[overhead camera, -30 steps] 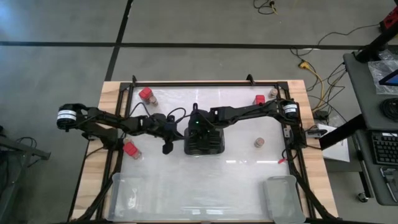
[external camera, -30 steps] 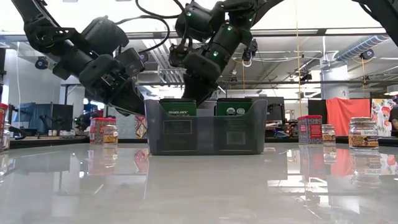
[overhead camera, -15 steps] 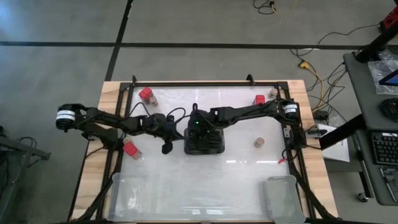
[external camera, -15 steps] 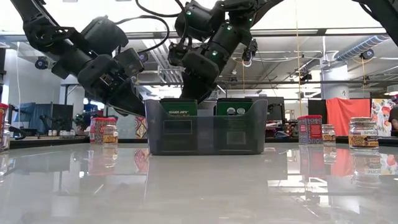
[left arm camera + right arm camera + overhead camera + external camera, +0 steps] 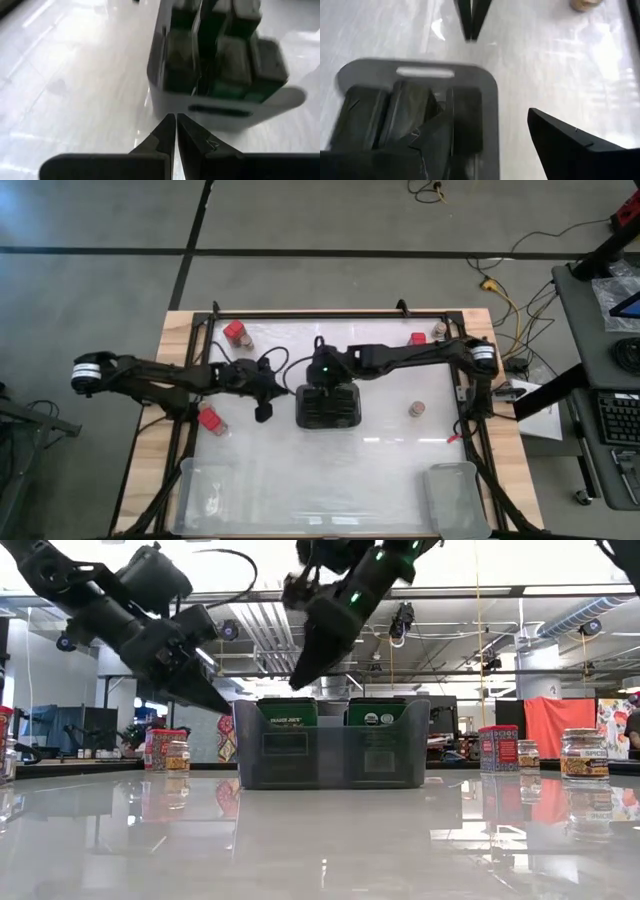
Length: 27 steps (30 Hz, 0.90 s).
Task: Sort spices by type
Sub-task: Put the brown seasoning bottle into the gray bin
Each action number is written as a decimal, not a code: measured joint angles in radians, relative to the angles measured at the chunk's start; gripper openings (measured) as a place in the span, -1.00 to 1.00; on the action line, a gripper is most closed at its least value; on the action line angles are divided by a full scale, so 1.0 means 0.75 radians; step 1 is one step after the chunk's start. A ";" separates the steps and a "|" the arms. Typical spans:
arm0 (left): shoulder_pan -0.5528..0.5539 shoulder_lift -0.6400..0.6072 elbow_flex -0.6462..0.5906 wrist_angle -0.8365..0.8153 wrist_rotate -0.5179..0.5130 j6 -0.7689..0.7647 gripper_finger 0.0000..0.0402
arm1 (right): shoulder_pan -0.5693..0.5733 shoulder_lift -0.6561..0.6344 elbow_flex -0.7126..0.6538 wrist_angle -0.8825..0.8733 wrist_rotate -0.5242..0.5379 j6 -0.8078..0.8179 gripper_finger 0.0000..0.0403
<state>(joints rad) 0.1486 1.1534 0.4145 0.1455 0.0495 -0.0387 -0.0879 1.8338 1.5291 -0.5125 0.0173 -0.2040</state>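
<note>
A dark slotted holder (image 5: 328, 408) stands mid-table with green-labelled packs in its slots (image 5: 288, 712). Red square spice boxes sit at the far left (image 5: 235, 332), left (image 5: 210, 420) and far right (image 5: 417, 339). Small round jars stand at the far right (image 5: 438, 330) and right (image 5: 417, 409). My right gripper (image 5: 487, 120) hangs open above the holder's far part (image 5: 298, 680) and holds nothing. My left gripper (image 5: 175, 120) is shut and empty, raised just left of the holder (image 5: 263, 413).
Two clear plastic bins sit at the near edge, one left (image 5: 215, 490) and one right (image 5: 455, 498). A black rail frame (image 5: 330, 313) borders the table. Open tabletop lies between the holder and the bins.
My right gripper has risen from the top of the holder and now hangs clear above it. My left gripper has also lifted and drawn back a little toward the table's left edge, still shut. The holder and spices have not moved.
</note>
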 joint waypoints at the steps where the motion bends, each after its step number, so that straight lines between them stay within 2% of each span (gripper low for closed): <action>1: -0.001 -0.017 0.000 0.003 0.000 0.000 -0.99 | 0.003 -0.030 0.000 -0.038 0.016 0.002 0.25; 5: -0.003 -0.065 -0.007 0.025 0.000 0.001 -0.99 | 0.026 -0.167 0.000 -0.259 0.060 0.058 0.28; 8: -0.003 -0.078 -0.013 0.065 0.001 0.020 -0.99 | 0.052 -0.263 0.000 -0.487 0.092 0.186 0.32; 13: -0.003 -0.078 -0.015 0.063 0.001 0.052 -0.99 | 0.116 -0.401 -0.040 -0.878 0.171 0.521 0.39; 16: -0.003 -0.077 -0.015 0.073 0.002 0.063 -0.99 | 0.154 -0.480 -0.140 -1.066 0.187 0.768 0.45; 21: -0.003 -0.078 -0.011 0.093 0.005 0.072 -0.99 | 0.198 -0.630 -0.427 -1.097 0.130 1.116 0.61; 27: -0.003 -0.078 -0.012 0.137 0.013 0.104 -0.99 | 0.198 -0.720 -0.737 -0.963 0.071 1.407 0.77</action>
<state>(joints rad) 0.1464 1.0946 0.4057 0.2484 0.0591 0.0396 0.0608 1.2935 0.9762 -1.2349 0.0704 0.8511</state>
